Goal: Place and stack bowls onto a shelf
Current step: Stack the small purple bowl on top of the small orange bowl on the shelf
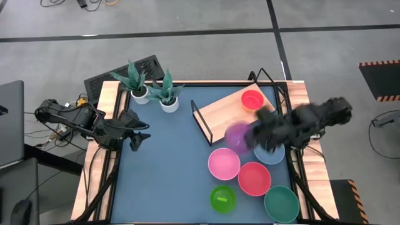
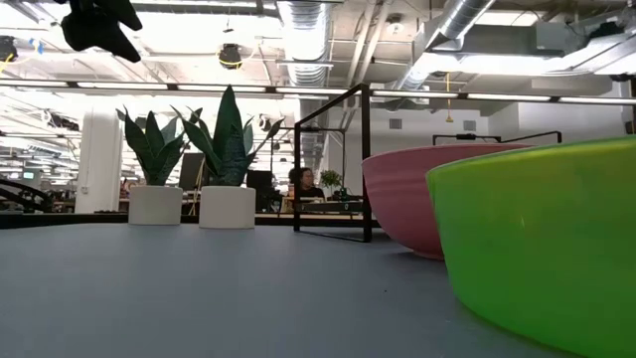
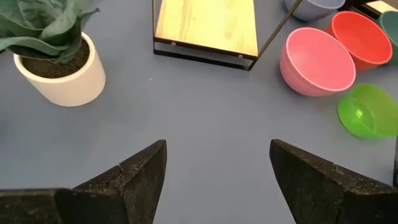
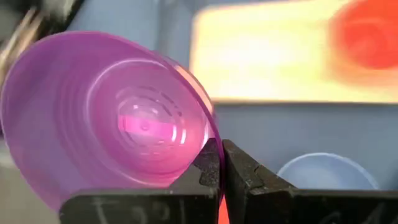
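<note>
My right gripper (image 1: pixel 250 134) is shut on the small purple bowl (image 1: pixel 237 135), held in the air by the near edge of the light-wood shelf (image 1: pixel 228 112). A small red bowl (image 1: pixel 252 100) sits on the shelf's far right part. The pink (image 1: pixel 224 163), coral-red (image 1: pixel 254 178), blue (image 1: pixel 272 153), dark green (image 1: pixel 281 204) and lime green (image 1: pixel 222 199) bowls rest on the blue table top. The yellow bowl is not in view. My left gripper (image 1: pixel 139 134) is open and empty at the table's left. My right gripper pinches the purple bowl's rim (image 4: pixel 208 140) between its two fingers, one finger inside the bowl and one outside. The bowl is lifted clear and tipped on its side, its opening toward the wrist camera.
Two white pots with spiky green plants (image 1: pixel 139 92) (image 1: pixel 169 102) stand at the table's far left. The shelf's black wire frame (image 1: pixel 199 119) rises around the board. Bare blue table top (image 1: pixel 162 169) lies between the left arm and the bowls.
</note>
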### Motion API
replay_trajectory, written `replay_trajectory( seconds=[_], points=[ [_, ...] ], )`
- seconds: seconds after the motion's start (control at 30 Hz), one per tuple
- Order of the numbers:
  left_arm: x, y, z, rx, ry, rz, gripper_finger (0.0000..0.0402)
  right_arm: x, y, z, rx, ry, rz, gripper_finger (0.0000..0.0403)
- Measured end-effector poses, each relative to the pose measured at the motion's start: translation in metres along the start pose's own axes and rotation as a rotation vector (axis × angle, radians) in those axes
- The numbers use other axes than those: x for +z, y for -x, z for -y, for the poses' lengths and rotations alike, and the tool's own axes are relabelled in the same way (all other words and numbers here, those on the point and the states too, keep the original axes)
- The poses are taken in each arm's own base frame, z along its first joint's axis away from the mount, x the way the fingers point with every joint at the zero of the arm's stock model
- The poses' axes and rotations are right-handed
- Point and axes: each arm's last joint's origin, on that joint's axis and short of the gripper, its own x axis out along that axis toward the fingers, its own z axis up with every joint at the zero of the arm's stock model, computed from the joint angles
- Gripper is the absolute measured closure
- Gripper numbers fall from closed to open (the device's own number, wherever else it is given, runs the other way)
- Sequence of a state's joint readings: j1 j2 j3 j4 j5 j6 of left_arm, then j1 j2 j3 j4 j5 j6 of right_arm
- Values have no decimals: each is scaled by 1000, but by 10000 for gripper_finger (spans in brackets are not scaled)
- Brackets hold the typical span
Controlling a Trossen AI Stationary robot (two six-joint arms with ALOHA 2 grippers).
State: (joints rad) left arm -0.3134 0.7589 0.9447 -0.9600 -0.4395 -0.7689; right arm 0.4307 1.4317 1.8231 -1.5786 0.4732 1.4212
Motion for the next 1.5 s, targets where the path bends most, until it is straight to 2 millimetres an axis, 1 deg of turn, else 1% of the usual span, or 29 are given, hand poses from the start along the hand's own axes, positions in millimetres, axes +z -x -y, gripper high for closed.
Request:
replay_trajectory(
  seconds=[0.1,0.2,0.27,0.4,0.53,0.7,0.8,1.07,1.27,1.5],
  points=[
    [0,0,0,11,0,11,132,24,3,31,-15,-153,106,379],
    [0,0,0,15,2,15,132,37,-6,63,-114,-296,163,380],
    [0,0,0,14,4,15,132,41,-15,82,-159,-373,189,380],
    [0,0,0,15,15,15,132,44,-37,108,-226,-545,242,380],
    [1,0,0,20,21,20,132,43,-63,124,-246,-691,296,380],
    [1,0,-1,30,39,31,132,44,-94,136,-237,-813,315,379],
    [1,0,-1,31,39,31,132,45,-107,143,-257,-871,315,379],
    [1,0,-1,30,45,31,132,47,-125,164,-325,-1000,292,379],
    [1,0,-1,31,48,31,132,49,-134,177,-371,-1042,270,379],
    [1,0,-1,34,42,34,132,60,-148,192,-313,-1052,257,379]
  ],
)
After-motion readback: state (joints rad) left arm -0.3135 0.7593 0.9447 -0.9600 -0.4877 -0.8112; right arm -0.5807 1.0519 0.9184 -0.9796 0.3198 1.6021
